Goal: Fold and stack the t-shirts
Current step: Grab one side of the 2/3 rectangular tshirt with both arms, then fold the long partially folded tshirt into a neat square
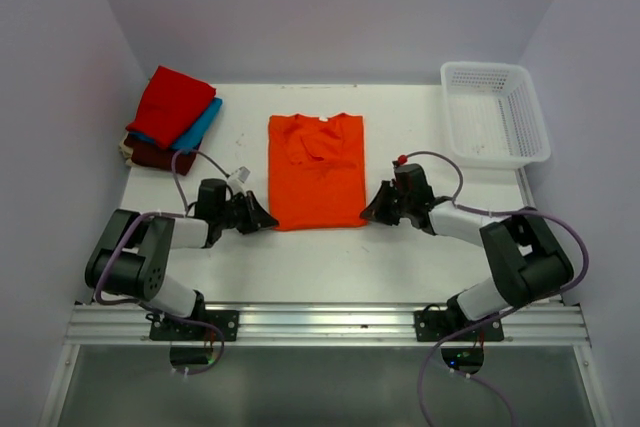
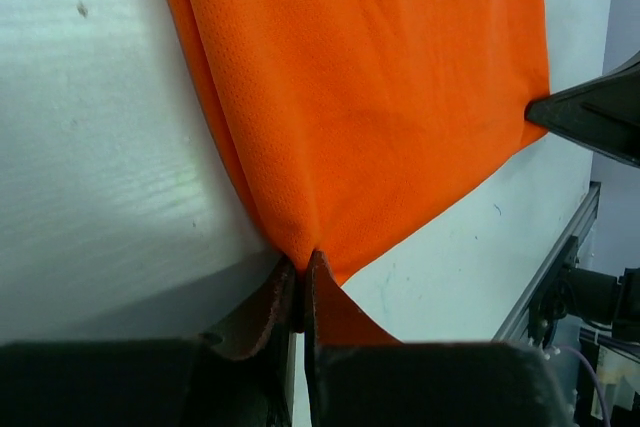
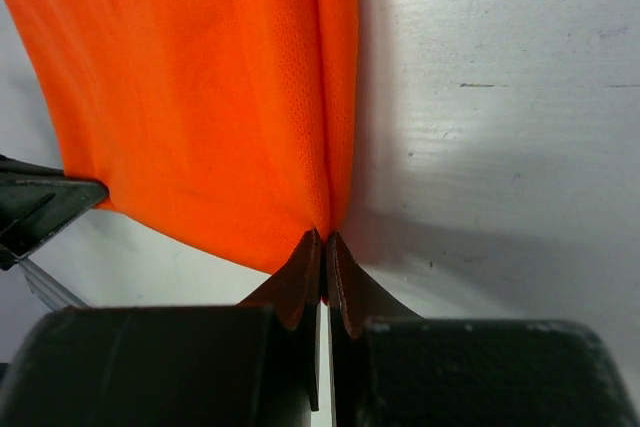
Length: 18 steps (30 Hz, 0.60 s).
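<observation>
Both your grippers are clamped on the orange t-shirt (image 1: pixel 315 172). Your left gripper (image 1: pixel 270 219) pinches one hem corner, jaws closed to a sliver on the cloth. Your right gripper (image 1: pixel 366 215) does the same at the other corner. The shirt lies flat on the tabletop (image 1: pixel 330 267), stretching forward between them. Beyond your left gripper sits the pile of red, turquoise and maroon t-shirts (image 1: pixel 170 107).

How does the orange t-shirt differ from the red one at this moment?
The orange t-shirt lies alone mid-table, a long rectangle with sleeves folded in; the red t-shirt is a smaller folded packet at the far left corner. The left gripper and right gripper pinch the orange one's near corners; the red one is untouched, topping a stack of other shirts. Both are plain cloth.
</observation>
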Available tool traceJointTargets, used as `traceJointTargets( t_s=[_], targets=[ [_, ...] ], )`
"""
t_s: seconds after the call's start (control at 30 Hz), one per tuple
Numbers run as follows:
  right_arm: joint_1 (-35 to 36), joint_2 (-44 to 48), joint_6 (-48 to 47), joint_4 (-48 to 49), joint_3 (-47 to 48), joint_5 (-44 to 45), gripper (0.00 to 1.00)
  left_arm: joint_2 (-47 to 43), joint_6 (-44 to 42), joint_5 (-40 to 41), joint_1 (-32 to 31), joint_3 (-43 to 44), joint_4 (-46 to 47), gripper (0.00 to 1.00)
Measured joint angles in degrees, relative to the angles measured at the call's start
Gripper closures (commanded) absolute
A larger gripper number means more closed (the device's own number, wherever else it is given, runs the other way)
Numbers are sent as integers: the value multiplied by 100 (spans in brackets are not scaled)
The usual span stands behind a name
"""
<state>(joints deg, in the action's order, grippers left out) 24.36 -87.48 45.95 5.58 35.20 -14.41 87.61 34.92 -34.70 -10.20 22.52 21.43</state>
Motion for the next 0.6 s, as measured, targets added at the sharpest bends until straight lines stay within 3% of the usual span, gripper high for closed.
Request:
traceJointTargets(
  t_s=[0.17,0.33,0.6],
  targets=[
    [9,813,-166,-374,-151,-28,100,-787,2,-140,-13,-509,-455,100],
    [166,1974,-345,-1060,-289,-131,100,-2653,116,-162,-125,-1008,-1556,100],
    [933,3646,-444,-2319,-289,39,100,-5471,616,-55,-396,-1016,-3469,100]
  ],
)
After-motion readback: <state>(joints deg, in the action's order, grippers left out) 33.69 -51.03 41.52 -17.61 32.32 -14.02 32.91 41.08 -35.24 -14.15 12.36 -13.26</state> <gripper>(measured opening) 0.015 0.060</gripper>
